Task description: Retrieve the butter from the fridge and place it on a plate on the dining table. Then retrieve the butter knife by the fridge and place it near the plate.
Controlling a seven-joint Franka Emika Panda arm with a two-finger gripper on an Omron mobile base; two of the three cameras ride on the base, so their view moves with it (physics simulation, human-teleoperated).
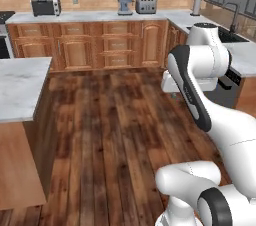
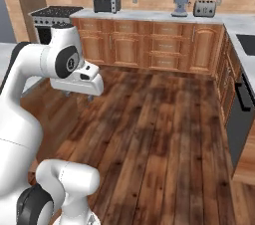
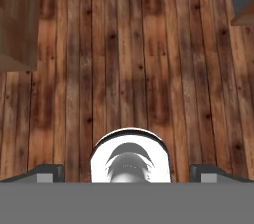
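My gripper [image 2: 78,96] hangs open over the wooden floor with nothing between its fingers. It points straight down at the middle of the kitchen. In the hand view its two dark fingertips [image 3: 47,172] stand far apart over bare floorboards. In the left base view the gripper [image 1: 175,96] sits under the white wrist. The dining table [image 1: 20,90], with a marble top and plain wood sides, stands at the left, well apart from the gripper. The butter, the fridge, the plate and the butter knife are out of view.
Wood cabinets with a marble counter [image 1: 100,16] line the far wall, carrying a toaster oven [image 1: 46,6], a coffee machine [image 1: 125,2] and a toaster [image 1: 146,5]. A stove [image 2: 55,12] is far left; a sink [image 1: 232,32] and dishwasher [image 2: 241,114] are on the right. Open floor [image 2: 159,129] lies between.
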